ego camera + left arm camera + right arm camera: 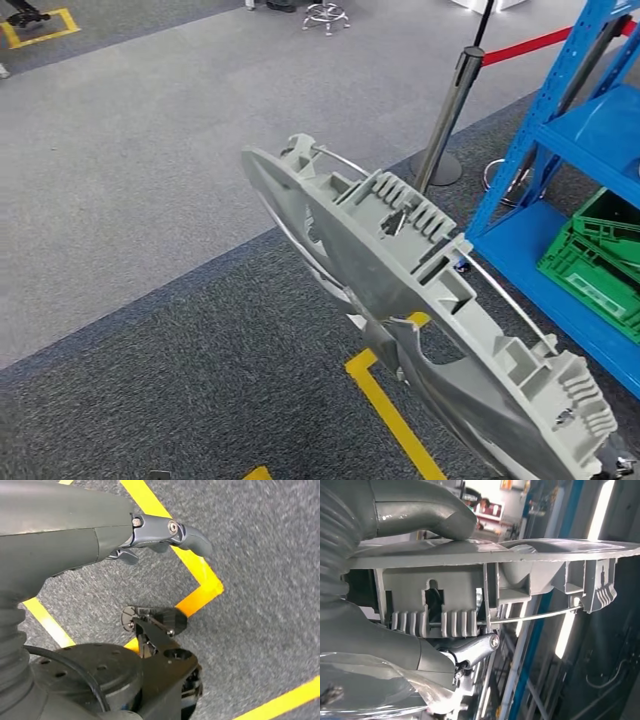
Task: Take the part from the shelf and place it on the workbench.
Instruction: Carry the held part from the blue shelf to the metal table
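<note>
A long grey plastic part (423, 300), ribbed and with thin metal rods along it, hangs slanted in the air over the carpet, running from the upper middle to the lower right of the head view. My right hand (361, 630) grips one end of the part (444, 585): the thumb (425, 510) presses on its flat face and darker fingers (478, 647) curl under the ribbed side. My left hand (113, 535) hangs over the floor with its fingers (177, 530) stretched out and nothing in it.
A blue shelf rack (596, 130) stands at the right, with a green crate (596, 260) on its low shelf. A stanchion post (449, 110) with a red belt (528, 45) stands behind the part. Yellow tape lines (392, 410) mark the dark carpet.
</note>
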Robot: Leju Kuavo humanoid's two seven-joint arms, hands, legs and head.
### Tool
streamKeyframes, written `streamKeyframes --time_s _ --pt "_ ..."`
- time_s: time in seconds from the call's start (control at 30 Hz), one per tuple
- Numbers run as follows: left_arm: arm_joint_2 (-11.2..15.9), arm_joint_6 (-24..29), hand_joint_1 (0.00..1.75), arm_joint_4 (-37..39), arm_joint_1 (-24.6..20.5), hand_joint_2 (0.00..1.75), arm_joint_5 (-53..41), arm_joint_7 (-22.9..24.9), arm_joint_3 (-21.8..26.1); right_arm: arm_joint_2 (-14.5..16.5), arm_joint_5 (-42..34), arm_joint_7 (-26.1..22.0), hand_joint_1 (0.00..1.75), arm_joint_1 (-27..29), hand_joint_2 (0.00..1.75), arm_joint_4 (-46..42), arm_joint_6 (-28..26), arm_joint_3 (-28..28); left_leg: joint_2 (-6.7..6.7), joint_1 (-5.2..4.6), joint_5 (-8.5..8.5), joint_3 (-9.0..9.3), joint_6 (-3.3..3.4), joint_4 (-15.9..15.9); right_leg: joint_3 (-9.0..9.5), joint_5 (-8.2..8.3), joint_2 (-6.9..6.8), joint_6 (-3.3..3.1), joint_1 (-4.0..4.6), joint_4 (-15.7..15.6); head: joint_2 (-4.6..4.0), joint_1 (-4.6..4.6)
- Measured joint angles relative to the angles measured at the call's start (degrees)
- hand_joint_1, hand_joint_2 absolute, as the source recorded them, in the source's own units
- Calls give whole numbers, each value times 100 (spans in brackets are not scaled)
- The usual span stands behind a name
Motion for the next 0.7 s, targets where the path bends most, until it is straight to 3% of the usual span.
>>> streamKeyframes --time_s 0.07,0.13,0.2,0.3,0.33,0.37,0.4,0.43,0.5,0.57,0.63,0.7 --pt "-2 0 0 0 -3 175 0 0 0 0 2 -2 175 5 175 -1 2 0 -93 12 7 -64 -61 41 120 30 129 -35 5 -252 0 -4" --pt "3 0 0 0 9 175 0 0 0 0 3 2 175 9 175 -2 2 -2 -167 34 22 -102 -126 57 137 55 29 -85 10 -288 0 -2" --pt "7 0 0 1 15 175 0 0 0 0 2 3 175 7 175 -2 1 -4 -38 33 -116 -194 -190 263 175 76 -101 -144 -9 -336 0 -27" --pt "1 0 0 1 -1 175 0 0 0 0 -2 -1 175 11 175 -2 -2 -7 268 77 -635 -665 -292 1292 205 68 -320 -190 -7 -356 0 -60" --pt "-1 0 0 0 1 175 0 0 0 0 -2 0 175 11 175 -2 -2 -8 300 99 -719 -788 -314 1565 208 62 -387 -189 -4 -355 0 -61" --pt "-3 0 0 0 6 175 0 0 0 0 -1 1 175 11 175 -2 -2 -9 317 117 -696 -821 -329 1646 213 56 -451 -185 -5 -355 0 -61" --pt "-2 0 0 1 12 175 0 0 0 0 0 1 175 11 175 -2 -2 -9 338 129 -567 -737 -337 1496 224 48 -511 -174 -6 -354 0 -62" --pt "0 0 0 1 15 175 0 0 0 0 1 1 175 10 175 -2 -1 -9 389 135 -371 -550 -334 1147 243 37 -566 -158 -8 -354 0 -62" --pt "3 0 0 1 4 175 0 0 0 0 0 0 175 11 175 -2 -1 -8 637 106 -95 -158 -294 384 276 4 -669 -105 11 -348 0 -62" --pt "4 0 0 1 -7 175 0 0 0 0 1 0 175 9 175 -2 -1 -7 774 58 -54 -28 -222 75 291 -20 -762 -41 40 -345 0 -61" --pt "6 0 0 2 3 175 0 0 0 0 2 0 175 4 175 -2 0 -5 662 47 -42 -49 -140 48 308 -41 -836 28 33 -360 0 -62" --pt "8 2 0 2 12 175 0 0 0 0 2 1 175 -2 175 -2 0 -4 548 60 -14 -35 -56 6 251 -188 -670 77 9 -203 0 -43"
